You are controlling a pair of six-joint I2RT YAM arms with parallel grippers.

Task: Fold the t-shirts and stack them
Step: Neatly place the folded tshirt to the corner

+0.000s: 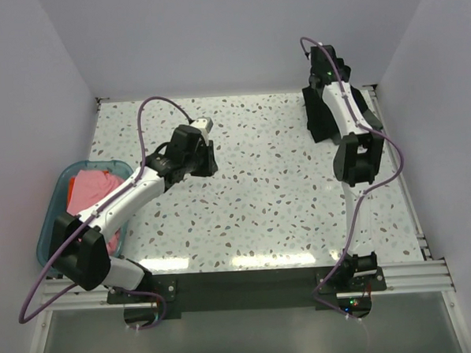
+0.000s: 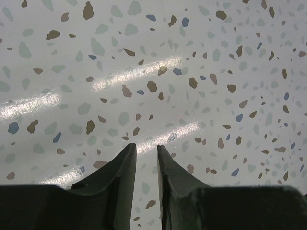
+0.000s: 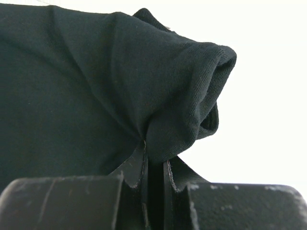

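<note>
Two-finger right gripper (image 3: 154, 160) clamped tight on black t-shirt (image 3: 76, 86) fold | left gripper (image 2: 146, 151) barely parted, empty | sleeve opening (image 3: 218, 91) faces frame right, long axis unclear

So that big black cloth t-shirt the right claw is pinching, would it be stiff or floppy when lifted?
Probably very floppy: the black cloth t-shirt bunches into soft folds where the right gripper pinches it. It is likely light, since a small pinch of fabric seems to carry it. It might slip free, as only a thin fold is gripped.
</note>
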